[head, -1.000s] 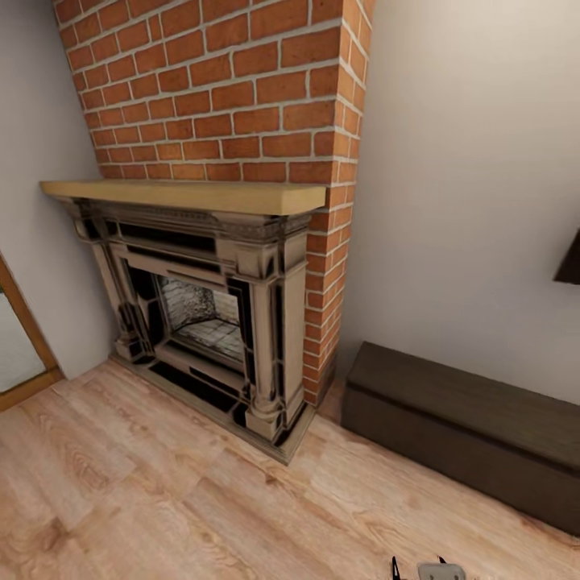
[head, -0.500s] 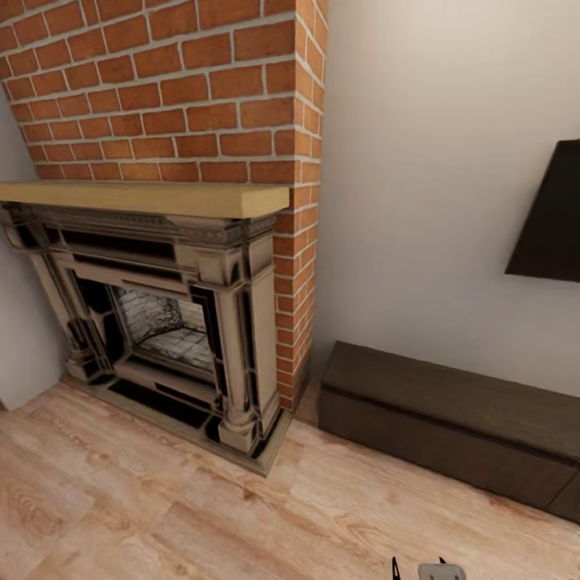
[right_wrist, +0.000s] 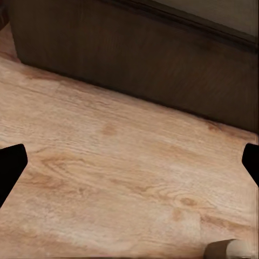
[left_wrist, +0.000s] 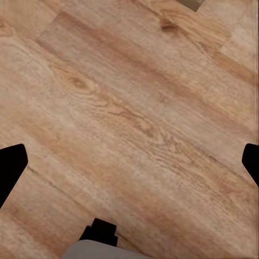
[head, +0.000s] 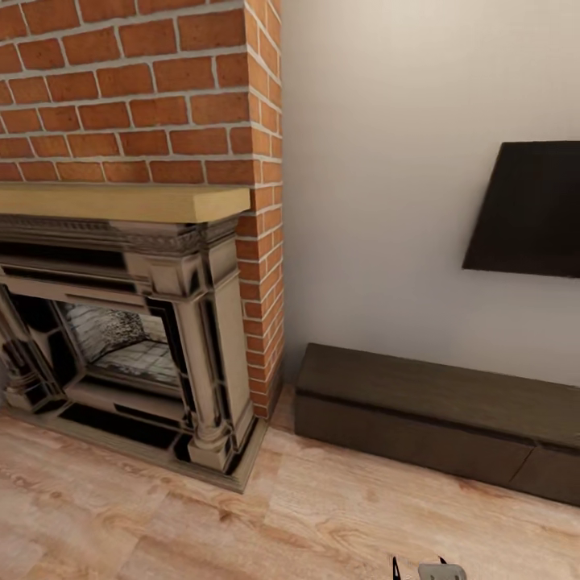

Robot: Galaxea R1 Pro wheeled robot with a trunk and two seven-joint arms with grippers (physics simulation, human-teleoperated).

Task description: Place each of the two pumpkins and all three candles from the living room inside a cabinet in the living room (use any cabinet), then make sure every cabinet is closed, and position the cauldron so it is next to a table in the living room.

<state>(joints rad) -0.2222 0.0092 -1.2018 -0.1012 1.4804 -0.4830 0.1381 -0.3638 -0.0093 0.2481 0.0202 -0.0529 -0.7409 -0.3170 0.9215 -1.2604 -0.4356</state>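
I'm in transit, carrying nothing. My left claw and right claw both hang spread wide over bare wooden floor. The cabinet stands against the wall, just beside the fireplace, its fronts all closed. I judge the fetching step is in hand: next I must find the 2 pumpkins and 3 candles.

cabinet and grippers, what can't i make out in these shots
- Cabinet: head view, its right end is cut off by the picture edge; drawers look shut as far as seen.
- Dark panel on the wall: head view, right side cut off.
- Fireplace: head view, left part cut off.
- Left gripper and right gripper: wrist views, just dark fingertips at the edges, spread wide over the floor.
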